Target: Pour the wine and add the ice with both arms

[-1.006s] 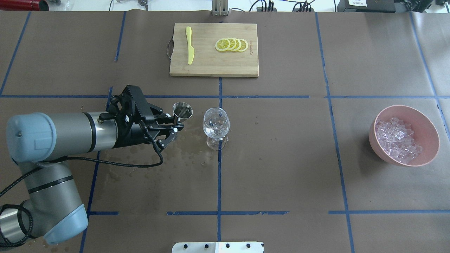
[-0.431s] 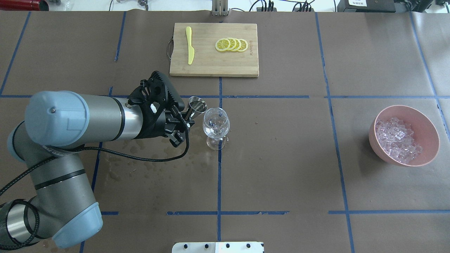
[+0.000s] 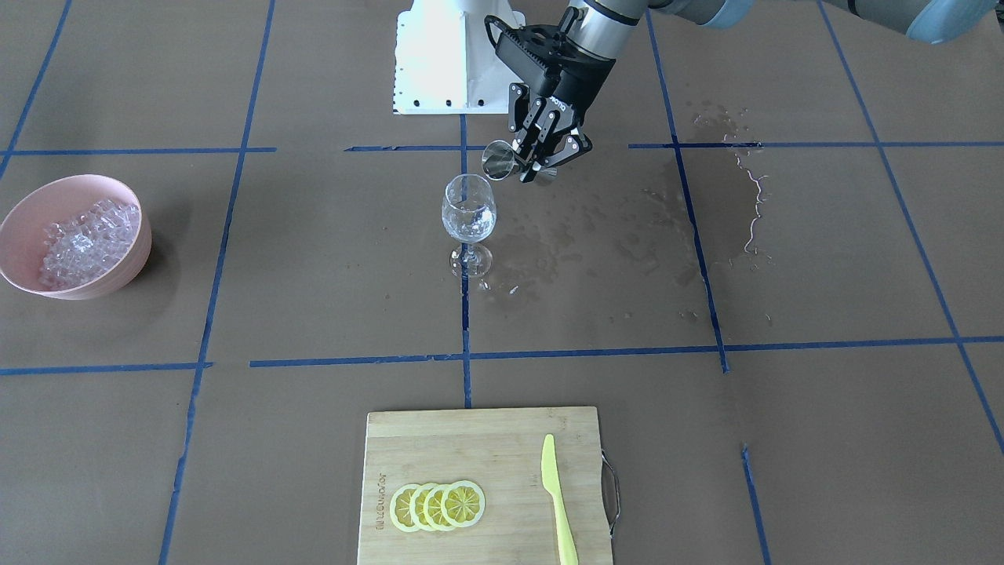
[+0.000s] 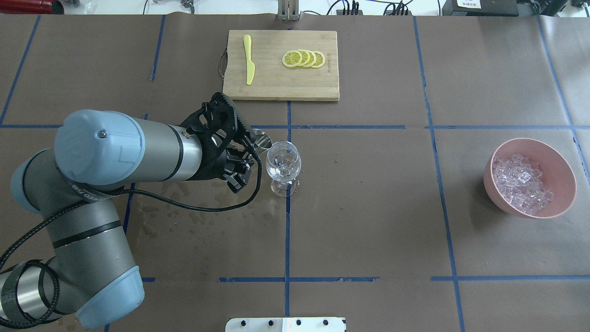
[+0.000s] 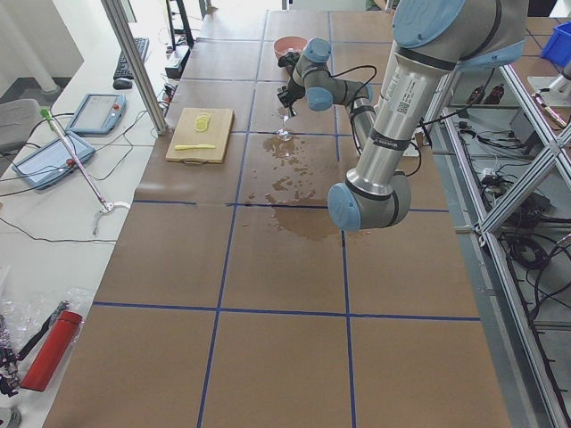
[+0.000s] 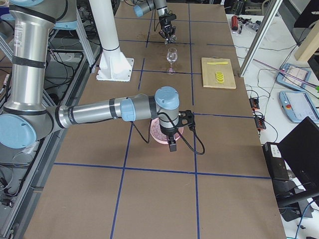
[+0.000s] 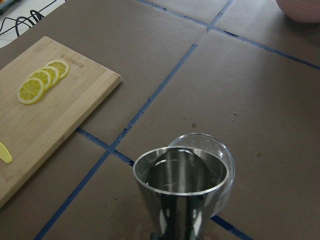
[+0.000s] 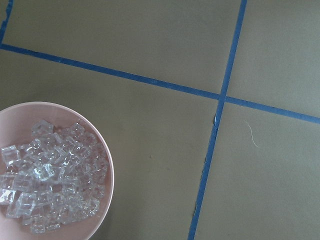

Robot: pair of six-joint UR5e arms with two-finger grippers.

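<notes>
Left gripper clamps jigger, tipped at 10 o'clock of glass overhead. Wine level in glass unclear. Centre lip over rim, tilt slowly: wet patches nearby. Ice in pink bowl, 3 o'clock. Right gripper above it: empty; open or shut, cannot tell.

The brown-papered table carries a wine glass just beside the left tool, wet patches beneath it, a cutting board farther out and a pink bowl well apart.

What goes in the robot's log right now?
left tool: shut on jigger | jigger: tipped toward wine glass | ice: in pink bowl
</notes>
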